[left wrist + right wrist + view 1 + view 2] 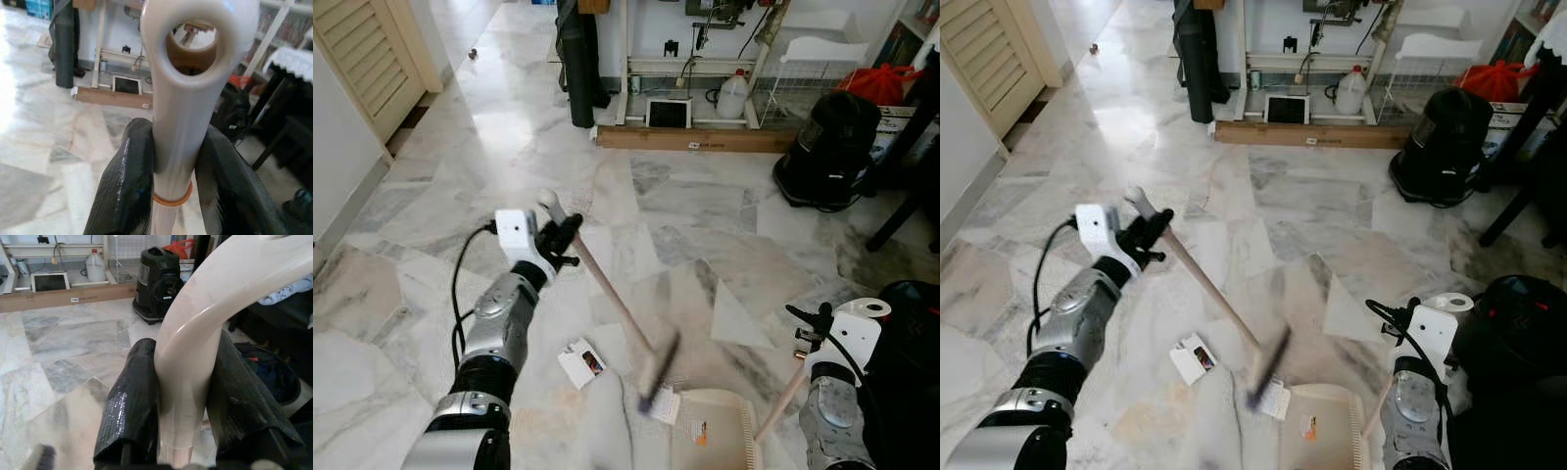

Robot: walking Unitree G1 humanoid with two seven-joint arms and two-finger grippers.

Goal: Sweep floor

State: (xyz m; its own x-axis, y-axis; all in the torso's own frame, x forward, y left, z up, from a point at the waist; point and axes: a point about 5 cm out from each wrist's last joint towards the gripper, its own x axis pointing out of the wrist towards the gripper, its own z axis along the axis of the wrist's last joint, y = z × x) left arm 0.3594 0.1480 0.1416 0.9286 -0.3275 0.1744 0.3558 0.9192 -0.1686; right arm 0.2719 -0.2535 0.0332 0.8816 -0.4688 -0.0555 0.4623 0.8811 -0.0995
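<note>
The broom (607, 284) slants down across the marble floor (705, 215), its blurred head just beside a paper scrap (666, 404) at the dustpan (715, 431) lip. The left tool (563, 238) is clamped on the broom's handle top, the right tool (811, 338) on the dustpan's handle. Sweeping into the pan seems underway; next, a short pull should carry that scrap in, then the small card (581, 361)

The marble floor (724, 225) is white with grey veining. On it, the broom (607, 289) has a wooden-brown shaft with a cream cap; beside its dark bristles sits a cream dustpan (715, 431). Farther off stands a black vacuum cleaner (827, 147).
</note>
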